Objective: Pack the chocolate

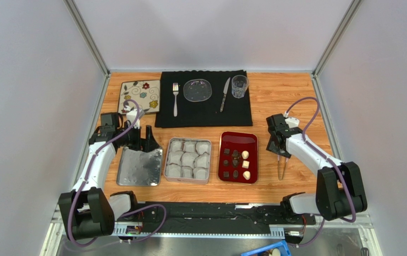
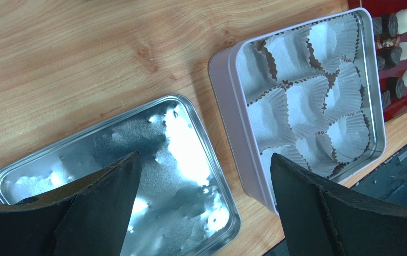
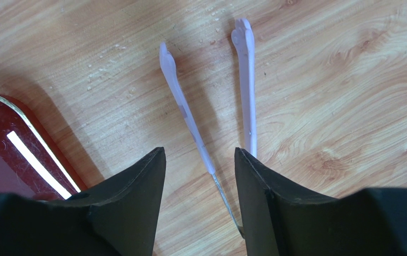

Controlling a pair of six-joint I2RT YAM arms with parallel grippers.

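Right tool, half-closed, straddles pale purple tongs on the tabletop, not yet pinching; centre both arms between its jaws before squeezing. Left tool wide open, empty.

At the far side of the wooden table I see a black mat laid with a fork, a clear glass plate, a knife and a tumbler, in a row from left to right. Just left of the mat is a square tile with a flower pattern. Nearer to me, from left to right, lie an upturned silver lid, an open tin filled with crinkled white paper cups, a glossy red tray and, on the bare wood right of it, a pair of pale tongs.
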